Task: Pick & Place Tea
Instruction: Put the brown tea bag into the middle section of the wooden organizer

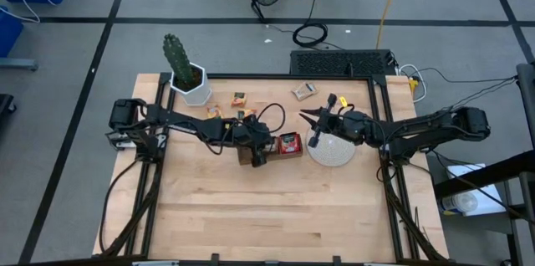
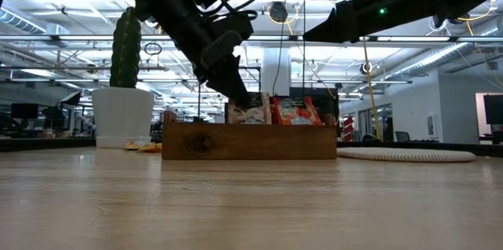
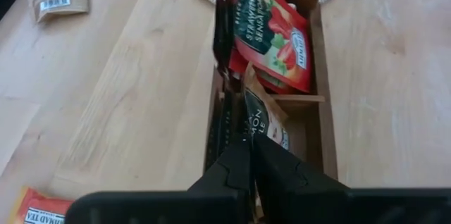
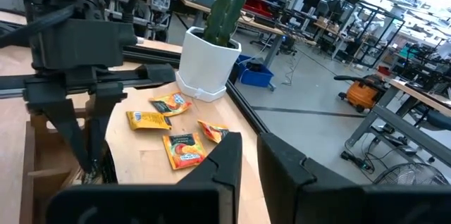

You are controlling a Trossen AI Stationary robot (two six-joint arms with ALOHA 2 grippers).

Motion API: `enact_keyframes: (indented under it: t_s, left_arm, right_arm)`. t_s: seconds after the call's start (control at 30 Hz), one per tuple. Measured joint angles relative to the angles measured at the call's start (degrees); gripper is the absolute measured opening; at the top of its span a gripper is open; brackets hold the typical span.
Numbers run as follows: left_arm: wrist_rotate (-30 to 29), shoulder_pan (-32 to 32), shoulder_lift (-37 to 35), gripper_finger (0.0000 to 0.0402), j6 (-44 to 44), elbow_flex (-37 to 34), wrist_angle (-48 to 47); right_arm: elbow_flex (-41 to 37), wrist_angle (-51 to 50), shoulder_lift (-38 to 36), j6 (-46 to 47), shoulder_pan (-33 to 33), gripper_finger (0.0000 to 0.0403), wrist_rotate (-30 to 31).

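A cactus in a white pot [image 1: 189, 78] stands at the far left corner of the table [image 1: 276, 207]. Just beside it lie several loose yellow-orange tea sachets [image 4: 169, 124], flat on the wood.

The left gripper [image 3: 248, 169] is just above the wooden tray [image 2: 248, 141] at table centre. Its fingers are pressed almost together on the upper edge of a tan tea sachet [image 3: 266, 120], which stands on edge in the tray's middle compartment. Whether the grip is firm or just being let go cannot be told. In the next compartment, on the side toward the round woven mat [image 1: 331, 150], red tea sachets [image 3: 271, 30] stand upright and lean slightly.

The key relation: the tan sachet sits directly below and between the left fingers, its flat face in line with the tray's long axis. Any release or lift therefore calls for a straight vertical move; a sideways pull would likely drag the sachet against the divider or tip the red ones.

The right gripper [image 4: 249, 159] hovers above the mat, near the tray's red end, with its fingers close together and nothing between them. One more tan sachet [image 1: 304, 91] lies flat near the table's far edge, nearer the right arm than the left.
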Motion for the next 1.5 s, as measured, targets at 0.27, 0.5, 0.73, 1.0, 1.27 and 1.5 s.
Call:
enact_keyframes:
  t_s: [0.27, 0.5, 0.73, 1.0, 1.27, 1.5]
  left_arm:
    - [0.00, -0.04, 0.00, 0.0045, -0.63, 0.00, 0.15]
    - [3.74, -0.46, 0.00, 0.0047, -0.22, 0.00, 1.36]
    - [4.27, -1.66, 0.00, 0.0047, 1.91, 0.00, 2.61]
    - [-6.55, -1.90, -4.10, 0.0081, 4.23, -0.07, 2.66]
    - [-12.94, -2.12, -6.78, 0.0189, 5.64, -0.07, 2.89]
    - [-13.71, -2.43, -14.49, 0.0274, 5.62, -0.04, -0.64]
  right_arm:
    - [0.00, 0.00, 0.00, 0.00, 0.02, 0.0034, 0.00]
    - [0.00, 0.00, 0.00, -0.15, 0.02, 0.0034, 0.00]
    - [0.00, 0.00, 0.00, -0.19, 0.02, 0.0034, 0.00]
    - [0.00, -0.02, 0.00, 0.42, 0.02, 0.0034, 0.05]
    - [0.10, -2.57, -0.05, 0.18, -0.55, 0.0035, 2.35]
    - [10.99, -34.15, 1.65, 8.29, -17.13, 0.0065, -12.74]
